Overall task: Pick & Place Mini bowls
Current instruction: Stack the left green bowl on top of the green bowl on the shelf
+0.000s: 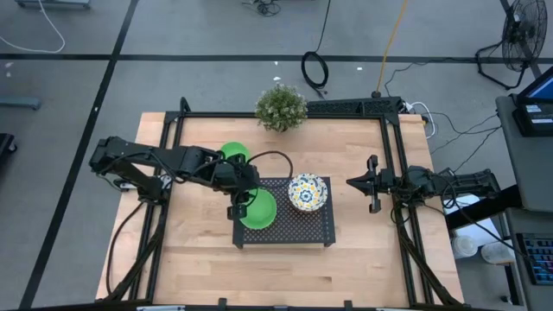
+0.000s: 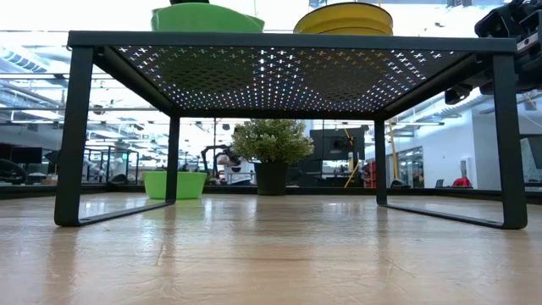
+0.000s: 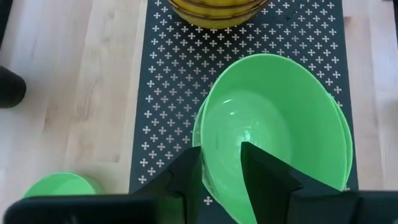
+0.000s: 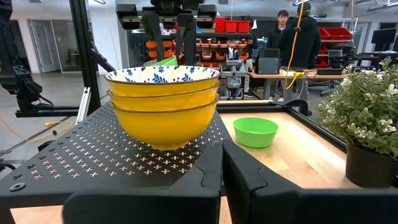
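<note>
A black perforated rack (image 1: 298,226) stands mid-table. On its left half sits a plain green mini bowl (image 1: 262,210), and my left gripper (image 3: 222,180) is at that bowl's left rim, closing on it. On the rack's right half stand three stacked mini bowls (image 4: 163,99), yellow outside and blue-flowered inside. A second green mini bowl (image 1: 233,154) rests on the table behind the rack. My right gripper (image 1: 350,182) waits shut and level at the table's right, pointing at the stack. My left gripper is astride the green bowl's rim (image 3: 208,155) on the side toward the table's left. One finger (image 3: 264,177) is inside the bowl and the other (image 3: 186,180) outside. The fingers slant down from the left. In the low view the bowl (image 2: 207,17) looks tilted, its left side higher.
A potted plant (image 1: 281,106) stands at the table's far edge. A black frame (image 1: 393,155) runs around the table's sides. Bare wood lies in front of the rack. People stand in the room beyond, seen in the right wrist view.
</note>
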You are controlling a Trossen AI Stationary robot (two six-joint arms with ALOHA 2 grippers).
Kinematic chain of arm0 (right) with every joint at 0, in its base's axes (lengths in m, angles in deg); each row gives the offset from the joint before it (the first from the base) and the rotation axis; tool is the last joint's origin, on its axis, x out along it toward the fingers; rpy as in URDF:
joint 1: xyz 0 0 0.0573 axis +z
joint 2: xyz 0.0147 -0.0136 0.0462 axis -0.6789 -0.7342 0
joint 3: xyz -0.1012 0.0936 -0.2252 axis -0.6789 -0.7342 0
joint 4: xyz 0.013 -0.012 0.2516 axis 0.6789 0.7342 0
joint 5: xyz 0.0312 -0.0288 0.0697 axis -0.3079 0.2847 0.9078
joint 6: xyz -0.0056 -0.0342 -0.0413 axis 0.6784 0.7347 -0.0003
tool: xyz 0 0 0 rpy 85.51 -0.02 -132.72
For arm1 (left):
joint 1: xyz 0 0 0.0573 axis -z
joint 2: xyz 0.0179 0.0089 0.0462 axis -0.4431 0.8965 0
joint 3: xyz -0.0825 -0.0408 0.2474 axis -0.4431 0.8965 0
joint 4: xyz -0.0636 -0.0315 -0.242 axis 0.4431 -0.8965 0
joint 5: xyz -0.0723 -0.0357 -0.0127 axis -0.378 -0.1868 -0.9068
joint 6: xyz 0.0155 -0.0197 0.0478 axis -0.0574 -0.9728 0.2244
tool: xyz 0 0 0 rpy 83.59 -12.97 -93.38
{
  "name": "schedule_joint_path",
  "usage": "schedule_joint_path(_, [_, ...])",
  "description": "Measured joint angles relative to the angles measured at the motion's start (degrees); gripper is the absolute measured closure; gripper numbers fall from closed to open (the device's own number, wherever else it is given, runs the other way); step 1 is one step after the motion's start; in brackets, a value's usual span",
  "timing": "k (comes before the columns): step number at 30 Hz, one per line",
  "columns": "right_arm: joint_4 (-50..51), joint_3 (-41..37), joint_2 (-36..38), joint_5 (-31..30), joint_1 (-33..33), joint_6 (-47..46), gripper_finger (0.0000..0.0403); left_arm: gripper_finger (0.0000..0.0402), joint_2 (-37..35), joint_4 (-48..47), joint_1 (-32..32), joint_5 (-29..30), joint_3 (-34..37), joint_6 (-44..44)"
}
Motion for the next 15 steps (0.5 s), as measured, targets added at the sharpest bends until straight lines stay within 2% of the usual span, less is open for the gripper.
schedule_joint_path(6, [0.0, 0.0, 0.0, 0.0, 0.0, 0.0, 0.0403, 0.0314, 0.0, 0.0, -0.3, 0.0, 0.0, 0.7])
schedule_joint_path(15, [0.0, 0.0, 0.0, 0.0, 0.0, 0.0, 0.0403, 0.0362, 0.0, 0.0, -3.3, 0.0, 3.9, -0.8])
